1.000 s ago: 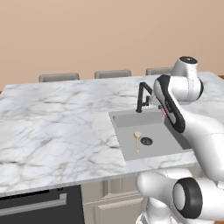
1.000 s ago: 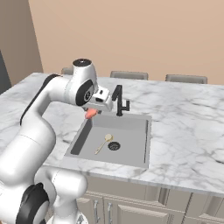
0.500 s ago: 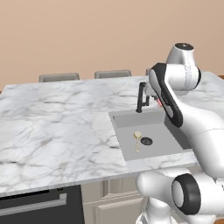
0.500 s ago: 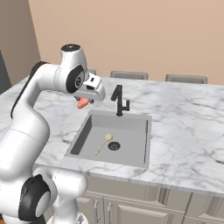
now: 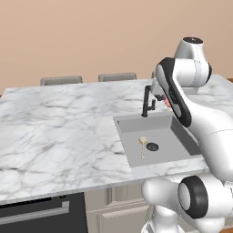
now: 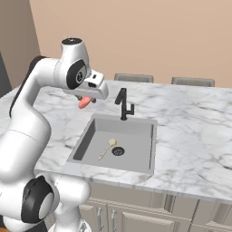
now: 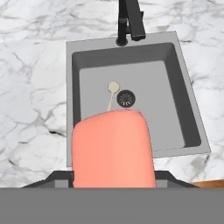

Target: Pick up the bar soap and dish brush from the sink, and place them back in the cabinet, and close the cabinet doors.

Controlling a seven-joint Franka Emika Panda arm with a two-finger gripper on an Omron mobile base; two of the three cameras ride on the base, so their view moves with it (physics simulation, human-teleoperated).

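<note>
Above sink [image 6: 84,140] | claw [image 6: 87,100] clamped on bar soap [image 7: 113,148] | dish brush [image 7: 112,92] in basin by drain [image 7: 126,99] | no txt legible

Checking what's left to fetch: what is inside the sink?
The sink holds the dish brush beside the drain. In the hand view, the held soap covers its near floor.

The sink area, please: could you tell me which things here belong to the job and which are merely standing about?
Job:
bar soap, held in the hand, lifted above the counter
dish brush, lying in the sink beside the drain

Standing about:
faucet
drain
marble counter
</note>
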